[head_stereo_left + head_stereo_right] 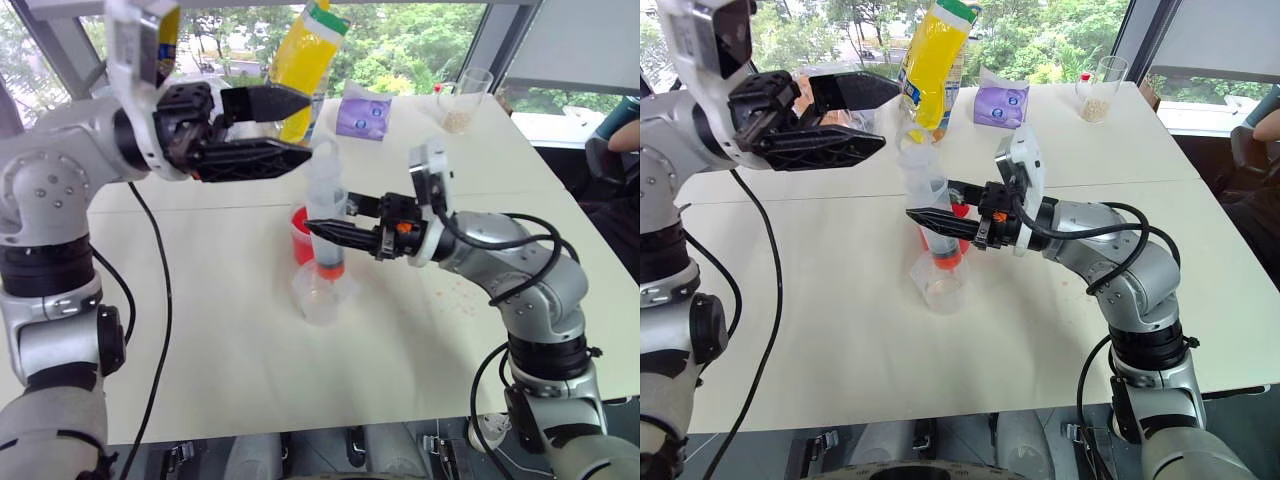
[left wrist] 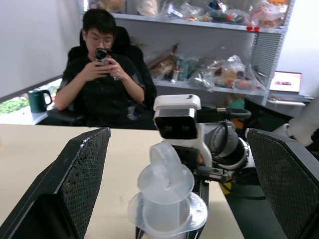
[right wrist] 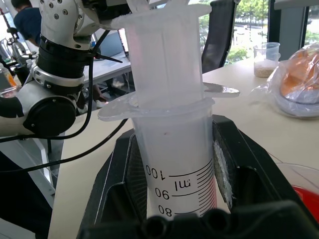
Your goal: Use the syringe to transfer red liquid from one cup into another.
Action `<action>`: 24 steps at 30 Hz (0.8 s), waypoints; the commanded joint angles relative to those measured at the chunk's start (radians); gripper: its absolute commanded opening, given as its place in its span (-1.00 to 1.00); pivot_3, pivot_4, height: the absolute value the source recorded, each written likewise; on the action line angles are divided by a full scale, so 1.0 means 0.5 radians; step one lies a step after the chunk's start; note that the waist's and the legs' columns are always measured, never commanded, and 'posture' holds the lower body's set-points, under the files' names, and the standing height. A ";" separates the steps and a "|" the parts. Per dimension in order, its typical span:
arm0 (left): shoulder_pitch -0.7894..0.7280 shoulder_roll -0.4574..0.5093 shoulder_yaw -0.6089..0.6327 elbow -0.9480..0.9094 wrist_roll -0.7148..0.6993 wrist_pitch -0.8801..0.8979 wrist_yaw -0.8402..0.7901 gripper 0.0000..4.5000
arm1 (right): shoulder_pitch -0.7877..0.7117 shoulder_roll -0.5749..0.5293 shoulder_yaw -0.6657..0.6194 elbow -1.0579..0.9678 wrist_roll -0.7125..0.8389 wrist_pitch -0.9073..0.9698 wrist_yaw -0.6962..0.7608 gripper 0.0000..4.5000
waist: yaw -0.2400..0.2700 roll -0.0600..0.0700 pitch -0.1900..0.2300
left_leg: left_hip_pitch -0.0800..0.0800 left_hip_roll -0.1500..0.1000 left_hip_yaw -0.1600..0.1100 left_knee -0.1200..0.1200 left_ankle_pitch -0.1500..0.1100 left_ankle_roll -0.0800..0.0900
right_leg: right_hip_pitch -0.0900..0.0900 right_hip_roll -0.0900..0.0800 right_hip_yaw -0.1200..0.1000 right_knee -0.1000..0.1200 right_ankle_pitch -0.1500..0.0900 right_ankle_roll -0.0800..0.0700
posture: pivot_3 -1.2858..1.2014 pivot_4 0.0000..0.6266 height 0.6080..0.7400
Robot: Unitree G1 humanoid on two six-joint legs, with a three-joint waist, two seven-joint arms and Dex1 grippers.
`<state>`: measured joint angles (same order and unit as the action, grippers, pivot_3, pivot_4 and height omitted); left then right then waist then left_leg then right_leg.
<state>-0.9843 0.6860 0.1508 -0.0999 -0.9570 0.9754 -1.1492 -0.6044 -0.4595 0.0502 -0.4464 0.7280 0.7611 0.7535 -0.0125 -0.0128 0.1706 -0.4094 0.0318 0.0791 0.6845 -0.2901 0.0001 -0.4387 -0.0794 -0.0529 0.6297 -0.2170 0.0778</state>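
Note:
The syringe (image 1: pixel 326 200) stands upright over the middle of the table, and my right gripper (image 1: pixel 325 226) is shut on its clear barrel (image 3: pixel 174 169). Its orange-red tip (image 1: pixel 331 268) dips into the smaller clear cup (image 1: pixel 322 298). Just behind stands the red-tinted cup (image 1: pixel 300 240) holding red liquid (image 1: pixel 299 222). My left gripper (image 1: pixel 308 128) is open, level with the white plunger top (image 2: pixel 164 181) and just to its left. The plunger top lies ahead of the two spread fingers (image 2: pixel 75 184), untouched.
At the table's far side are a yellow bag (image 1: pixel 300 55), a purple pack (image 1: pixel 362 115) and a clear cup with beige granules (image 1: pixel 462 100). A seated person (image 2: pixel 102 74) holds a phone beyond the right edge. Small orange specks (image 1: pixel 450 290) dot the table.

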 commanded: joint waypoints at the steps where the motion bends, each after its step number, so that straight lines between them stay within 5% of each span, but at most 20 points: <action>1: 0.017 -0.003 -0.051 -0.066 0.018 -0.027 0.007 0.99 | -0.029 -0.005 -0.012 -0.024 -0.001 -0.051 0.013 -0.37 | 0.000 0.000 0.000 | 0.000 0.000 0.000 0.000 0.000 0.000 | 0.000 0.000 0.000 0.000 0.000 0.000 | 0.03 -0.52 1.00; 5: 0.038 -0.017 -0.102 -0.061 0.066 -0.072 0.014 0.99 | -0.041 -0.006 -0.009 -0.016 -0.004 -0.053 0.014 -0.37 | 0.000 0.000 0.000 | 0.000 0.000 0.000 0.000 0.000 0.000 | 0.000 0.000 0.000 0.000 0.000 0.000 | 0.03 -0.52 1.00; 8: 0.045 -0.031 -0.121 -0.062 0.089 -0.095 0.021 0.61 | -0.046 -0.008 -0.009 -0.011 -0.007 -0.051 0.017 -0.37 | 0.000 0.000 0.000 | 0.000 0.000 0.000 0.000 0.000 0.000 | 0.000 0.000 0.000 0.000 0.000 0.000 | 0.03 -0.52 1.00; 15: 0.044 -0.049 -0.120 -0.074 0.080 -0.084 0.042 -0.98 | -0.043 -0.013 -0.008 -0.016 -0.005 -0.041 0.016 -0.37 | 0.000 0.000 0.000 | 0.000 0.000 0.000 0.000 0.000 0.000 | 0.000 0.000 0.000 0.000 0.000 0.000 | 0.03 -0.52 1.00; 24: 0.119 -0.027 -0.184 -0.137 0.118 -0.100 -0.019 -1.00 | -0.099 -0.007 -0.041 -0.028 0.038 -0.014 0.000 -0.37 | 0.000 0.000 0.000 | 0.000 0.000 0.000 0.000 0.000 0.000 | 0.000 0.000 0.000 0.000 0.000 0.000 | 0.03 -0.52 1.00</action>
<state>-0.9338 0.6625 0.0810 -0.1285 -0.9025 0.9310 -1.1379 -0.6073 -0.4642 0.0559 -0.4335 0.7215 0.7700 0.7561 -0.0125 -0.0130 0.1708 -0.4094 0.0318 0.0791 0.6845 -0.2901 0.0001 -0.4387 -0.0794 -0.0529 0.6296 -0.2170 0.0777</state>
